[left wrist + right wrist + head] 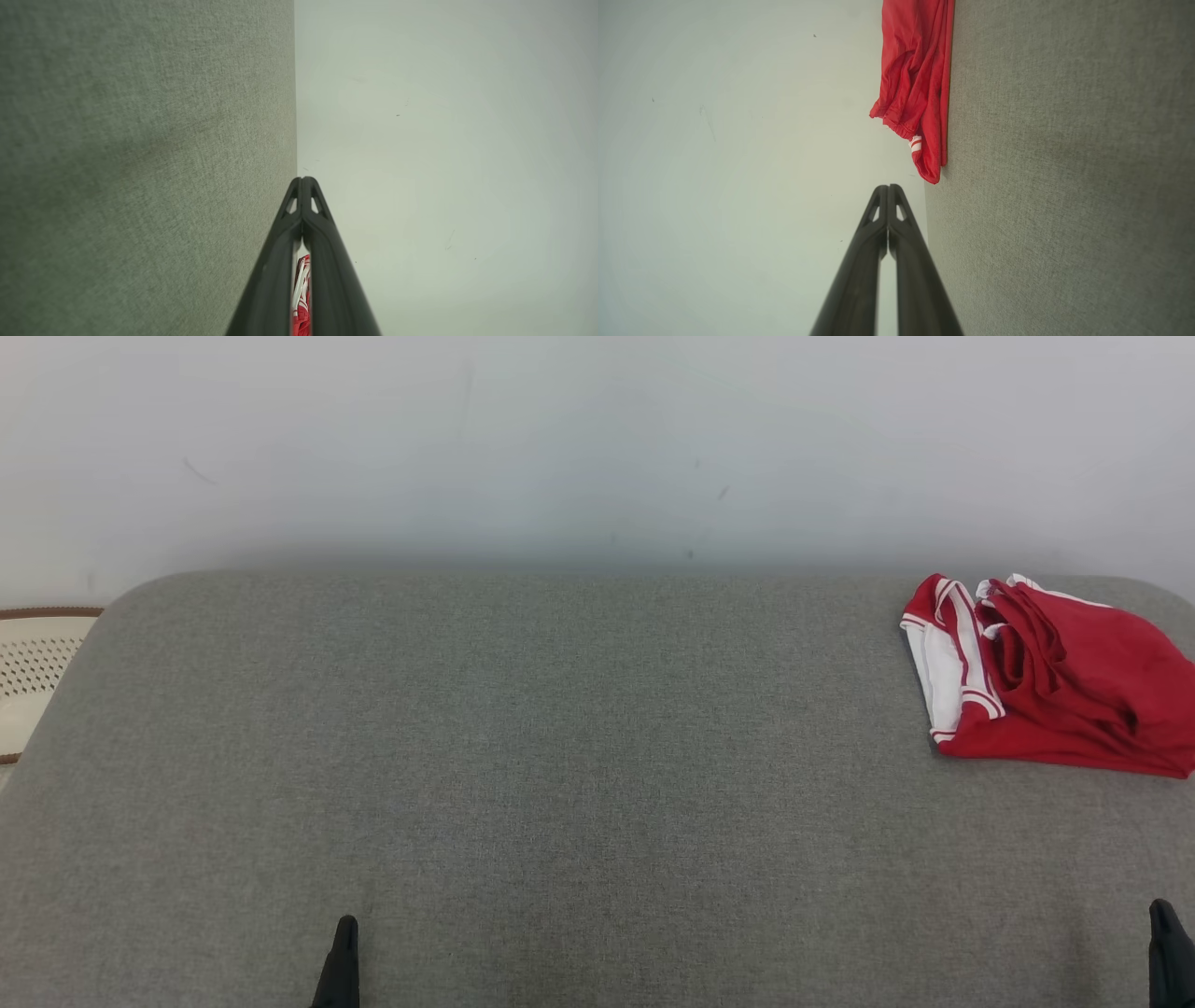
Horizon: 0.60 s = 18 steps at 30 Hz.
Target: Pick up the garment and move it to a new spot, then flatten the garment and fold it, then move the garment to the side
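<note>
A red garment with white trim (1046,677) lies bunched at the far right of the grey fabric surface (560,756), its right part running past the picture's edge. My left gripper (344,933) rises at the lower left, shut and holding nothing, far from the garment. At the lower right corner stands my right gripper (1162,919), shut too, well in front of the garment. In the right wrist view the garment (920,84) lies ahead of the shut gripper (888,188). A sliver of the garment (301,294) shows between the fingers of the shut left gripper (302,179).
A pale wall (597,448) rises behind the grey surface. A cream perforated object with a brown rim (33,672) sits off the surface's left edge. The surface's corners are rounded.
</note>
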Available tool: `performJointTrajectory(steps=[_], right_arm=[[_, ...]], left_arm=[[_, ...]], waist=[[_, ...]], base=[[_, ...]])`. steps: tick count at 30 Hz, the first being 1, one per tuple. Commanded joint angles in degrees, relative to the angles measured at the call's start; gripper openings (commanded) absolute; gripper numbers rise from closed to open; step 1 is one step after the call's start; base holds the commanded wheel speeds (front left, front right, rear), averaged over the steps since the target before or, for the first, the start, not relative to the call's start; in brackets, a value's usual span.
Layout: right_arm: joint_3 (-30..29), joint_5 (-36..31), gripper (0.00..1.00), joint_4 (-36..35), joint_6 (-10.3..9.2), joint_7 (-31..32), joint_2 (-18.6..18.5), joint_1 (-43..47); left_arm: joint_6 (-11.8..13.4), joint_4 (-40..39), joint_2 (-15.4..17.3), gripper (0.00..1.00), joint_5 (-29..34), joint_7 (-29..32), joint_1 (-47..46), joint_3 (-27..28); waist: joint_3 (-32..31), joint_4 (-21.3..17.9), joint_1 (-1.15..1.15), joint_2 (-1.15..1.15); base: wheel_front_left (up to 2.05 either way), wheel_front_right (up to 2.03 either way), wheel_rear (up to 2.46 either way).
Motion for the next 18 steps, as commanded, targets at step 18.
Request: performJointTrajectory(steps=[18], right_arm=[[-0.4,-0.4,0.0,0.1,0.02,0.4,0.2,0.1]], left_arm=[[-0.2,0.3,0.0,0.0,-0.1,0.2,-0.4,0.3]], waist=[[0.0,0.0,0.0,0.0]], base=[[0.0,0.0,0.0]])
